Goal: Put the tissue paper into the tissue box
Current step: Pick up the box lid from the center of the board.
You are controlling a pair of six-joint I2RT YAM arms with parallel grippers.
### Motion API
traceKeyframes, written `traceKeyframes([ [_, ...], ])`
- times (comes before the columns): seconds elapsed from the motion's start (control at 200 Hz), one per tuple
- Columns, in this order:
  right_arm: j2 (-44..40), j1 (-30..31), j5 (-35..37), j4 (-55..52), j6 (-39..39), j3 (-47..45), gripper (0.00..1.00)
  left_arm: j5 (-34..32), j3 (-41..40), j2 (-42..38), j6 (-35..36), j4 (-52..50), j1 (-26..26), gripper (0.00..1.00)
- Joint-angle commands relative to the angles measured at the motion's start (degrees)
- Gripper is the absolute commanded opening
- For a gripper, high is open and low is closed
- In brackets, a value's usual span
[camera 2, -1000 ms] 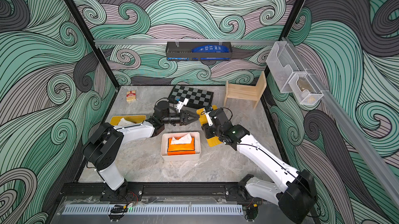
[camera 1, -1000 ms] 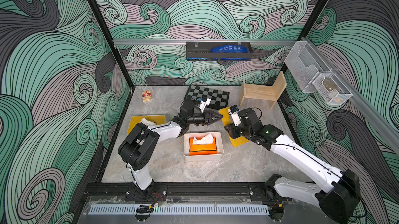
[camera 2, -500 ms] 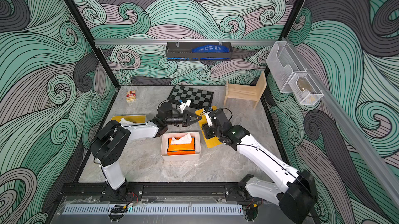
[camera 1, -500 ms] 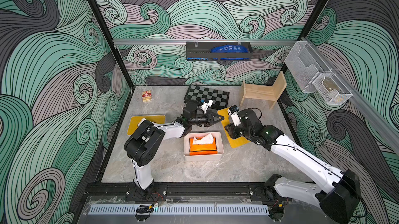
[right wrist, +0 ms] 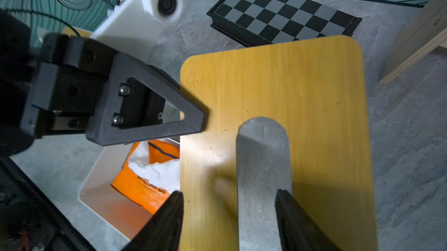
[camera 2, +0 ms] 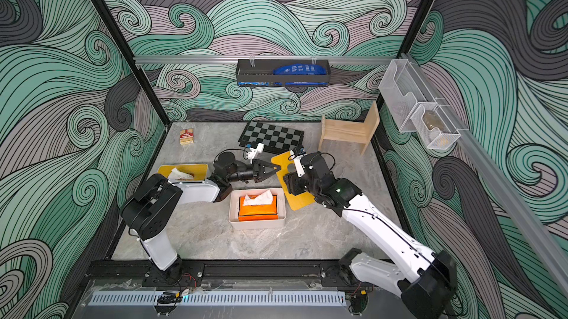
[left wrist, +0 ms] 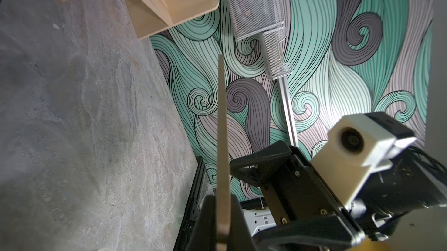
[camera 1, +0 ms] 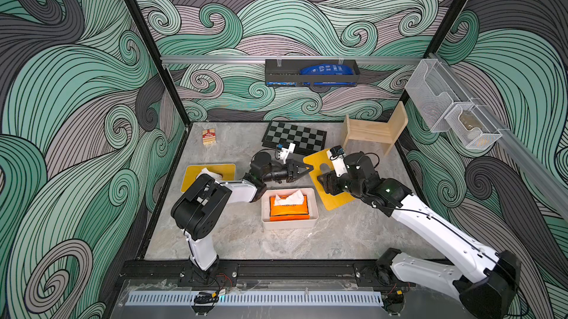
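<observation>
1. My left gripper [camera 1: 307, 169] is clamped tight on a side edge of the yellow wooden lid with the oval slot [right wrist: 302, 87]. It has only a thin rim, so the pinch must be firm.
2. My right gripper [right wrist: 229, 195] stands wide, its fingers either side of the strip beside the slot, pinching nothing. I would back it straight off without nudging the board.
3. The orange tissue pack [camera 1: 289, 211] sits inside the white rectangular plastic box [camera 1: 265, 210], with a white sheet [camera 1: 289, 198] poking up.
4. I judge the lid goes on next: hold it level, line the slot over that sheet, and lower slowly.
5. I cannot tell whether the lid is clear of the table.
</observation>
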Motion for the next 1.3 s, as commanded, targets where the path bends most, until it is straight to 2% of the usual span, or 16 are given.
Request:
traceKeyframes([
  [0.0,-3.10,0.38,-3.05,2.26,3.42,1.52,0.72,-1.92,-3.88,-4.75,-3.94,11.05,3.64,0.00],
  [0.13,-6.96,0.29,-5.42,6.33,7.18,-1.38,0.79,-4.09,-10.75,-9.40,-6.57,16.18,7.41,0.00],
  [0.28,-12.99,0.27,-11.21,16.31,12.51,-8.77,0.88,-6.94,-17.21,-16.73,-7.06,15.87,11.33,0.00],
  [0.495,-23.95,0.17,-14.18,44.21,27.72,-27.35,0.91,-12.31,-24.98,-27.62,-9.34,15.52,14.07,0.00],
  [0.605,-26.50,0.18,-15.49,57.38,34.74,-35.26,0.90,-15.84,-28.53,-32.63,-11.17,14.31,15.17,0.00],
  [0.795,-23.55,0.32,-17.50,78.40,44.35,-43.62,0.85,-19.41,-30.78,-40.85,-10.52,7.57,15.38,0.00],
  [0.911,-19.38,0.28,-19.04,85.29,47.17,-44.17,0.82,-20.11,-29.99,-44.68,-8.65,1.36,15.38,0.00],
  [1.021,-14.53,0.19,-21.00,92.78,50.53,-43.71,0.77,-20.69,-30.20,-46.75,-8.02,-0.55,15.38,0.00],
  [1.166,-8.62,0.57,-24.08,98.25,53.04,-41.38,0.69,-20.77,-30.42,-47.60,-8.35,-0.68,15.38,0.00],
  [1.296,-5.64,1.31,-24.54,98.71,52.71,-40.12,0.66,-20.72,-30.69,-47.60,-9.05,0.14,15.38,0.00],
])
